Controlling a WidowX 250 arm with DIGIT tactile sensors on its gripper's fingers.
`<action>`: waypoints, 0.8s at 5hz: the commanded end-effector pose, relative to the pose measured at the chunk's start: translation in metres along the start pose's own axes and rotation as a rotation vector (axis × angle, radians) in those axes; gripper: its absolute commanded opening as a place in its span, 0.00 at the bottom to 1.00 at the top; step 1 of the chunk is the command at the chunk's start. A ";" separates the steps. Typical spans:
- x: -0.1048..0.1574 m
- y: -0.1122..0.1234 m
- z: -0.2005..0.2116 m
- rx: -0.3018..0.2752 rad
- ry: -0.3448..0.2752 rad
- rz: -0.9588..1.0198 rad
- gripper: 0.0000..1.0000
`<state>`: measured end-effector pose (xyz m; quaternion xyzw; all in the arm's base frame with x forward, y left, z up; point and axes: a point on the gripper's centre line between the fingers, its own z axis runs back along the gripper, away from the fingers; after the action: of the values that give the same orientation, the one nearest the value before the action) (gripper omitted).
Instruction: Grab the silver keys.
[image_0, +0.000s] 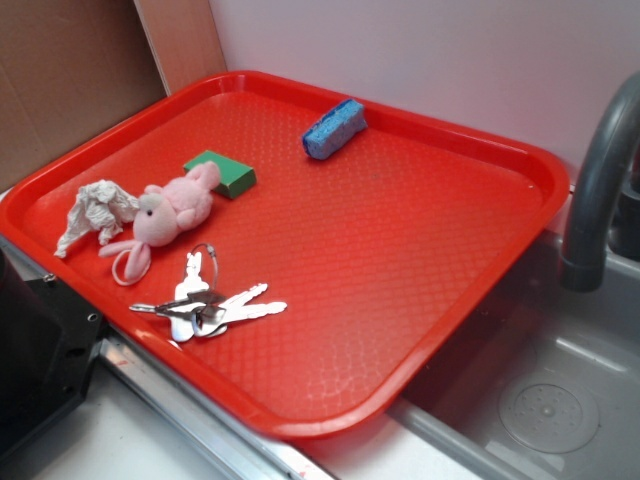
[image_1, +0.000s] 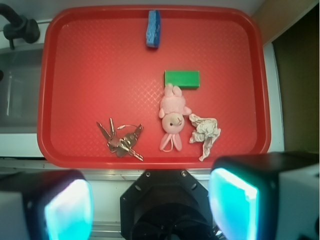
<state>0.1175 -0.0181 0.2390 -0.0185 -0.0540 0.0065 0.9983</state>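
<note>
**Jaws wide and high, keys flat on the tray**

Jaws stand spread apart and empty, seen in the wrist view as two pale pads at the bottom of the picture; the gripper (image_1: 150, 210) hangs well above the near edge of the red tray (image_1: 90, 60), holding nothing.

The silver keys (image_1: 121, 140) lie fanned out near the tray's near edge, toward the corner on the sink (image_0: 560, 400) side, their thin wire ring looping up toward the pink toy bunny (image_1: 171, 117) just beside them. A crumpled paper (image_1: 204, 133) sits beyond the bunny, and a green block (image_1: 182, 78) and a blue sponge (image_1: 153, 28) lie well apart from the keys, toward the middle and the far edge.

Several things could spoil the grab, by my judgement. The keys lie thin and flat on a textured surface, so the pads may close over them and slip off. Coming down off-centre toward the bunny could catch its ears instead. Pinching only one blade could let the bunch swing or slide out. The raised rim close by may also block one pad.
</note>
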 end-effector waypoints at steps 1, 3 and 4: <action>0.031 -0.015 -0.101 -0.047 0.087 -0.470 1.00; 0.008 -0.009 -0.199 -0.107 0.187 -0.739 1.00; 0.007 -0.010 -0.224 -0.136 0.190 -0.784 1.00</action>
<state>0.1548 -0.0346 0.0203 -0.0606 0.0342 -0.3773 0.9235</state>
